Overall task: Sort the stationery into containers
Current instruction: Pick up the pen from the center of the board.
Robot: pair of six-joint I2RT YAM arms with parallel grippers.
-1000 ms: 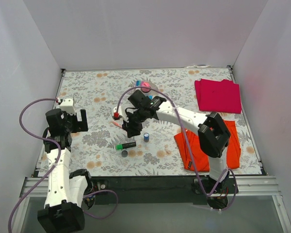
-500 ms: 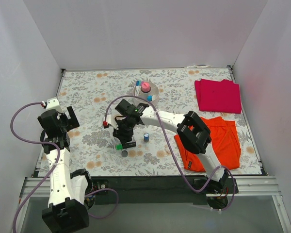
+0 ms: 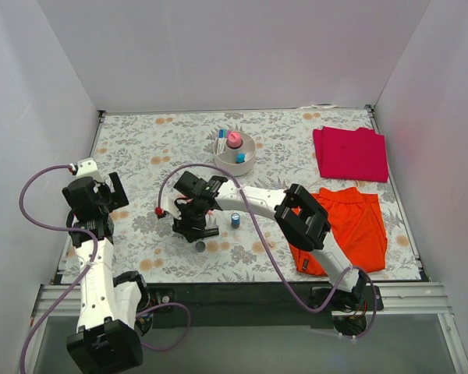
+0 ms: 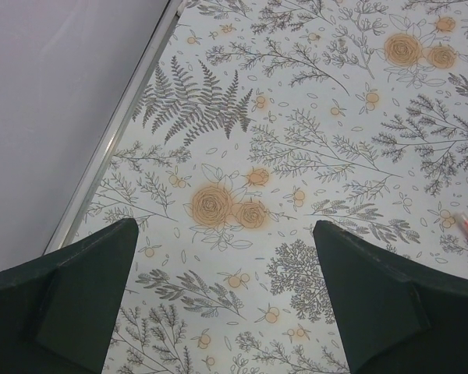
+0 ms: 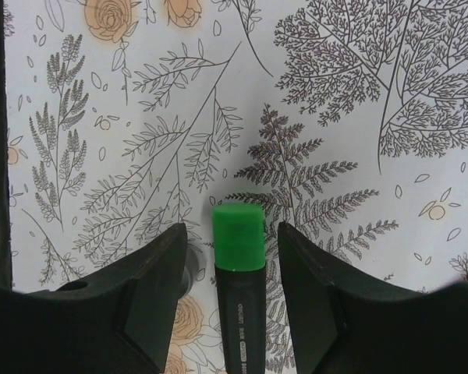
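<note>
Right gripper (image 5: pixel 232 232) hangs open astride a marker (image 5: pixel 240 312), likely light, stiff, slick, best pinched mid-barrel; left gripper (image 4: pixel 225 227) open, empty.

Right gripper (image 5: pixel 232 238): jaws apart, one on either side of the marker
Marker (image 5: pixel 240 312): black body, green cap, lying between the jaws, narrow gap each side
Floral table cover (image 5: pixel 335 117): beneath the claw

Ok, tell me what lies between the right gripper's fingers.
The green-capped marker, lying on the floral table cover, with a narrow gap to each finger of the right gripper. The right wrist view shows it.
</note>
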